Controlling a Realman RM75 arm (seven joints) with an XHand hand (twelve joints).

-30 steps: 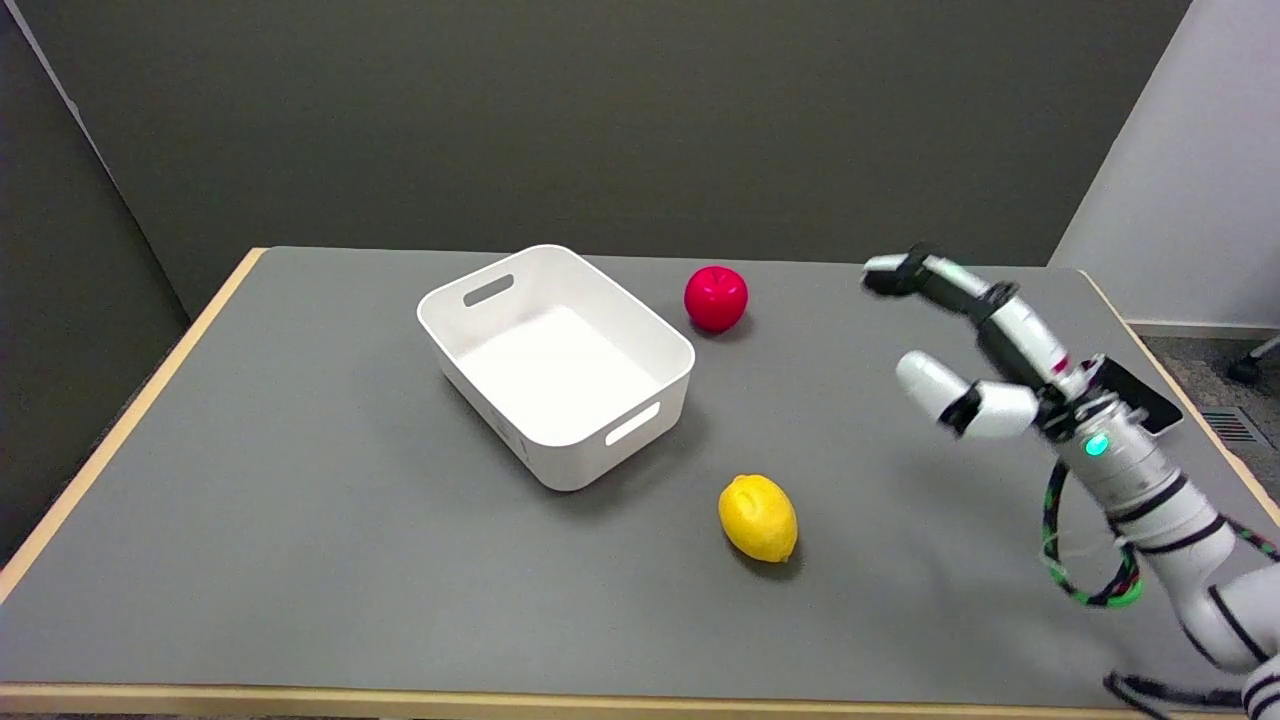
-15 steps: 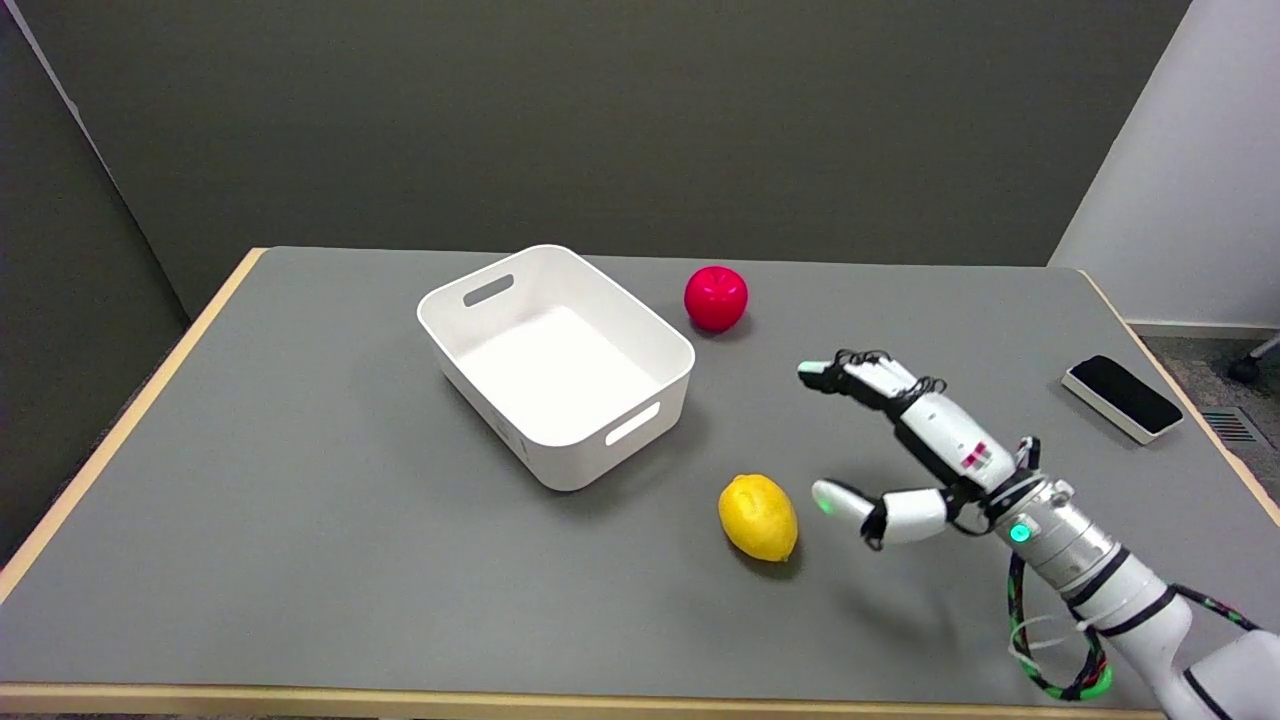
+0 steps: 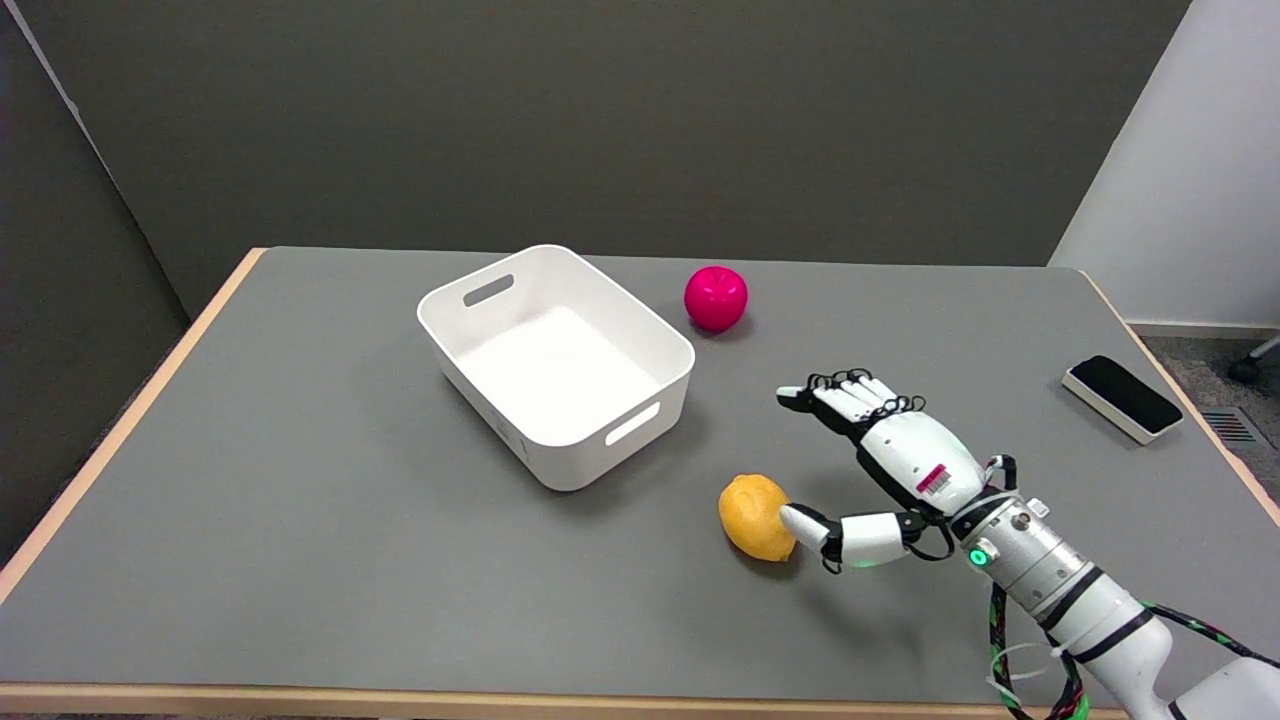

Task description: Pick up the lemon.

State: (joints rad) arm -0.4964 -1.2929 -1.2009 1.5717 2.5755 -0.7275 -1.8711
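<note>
Head view: the lemon (image 3: pixel 755 515) sits on the desk (image 3: pixel 300 520) near its middle, just left of the right hand (image 3: pixel 885 470). Thumb tip at the lemon's right side, fingers (image 3: pixel 840 392) spread above and beyond, holding nothing. White bin (image 3: pixel 555 365) stands clear to the left, leaving open room.
</note>
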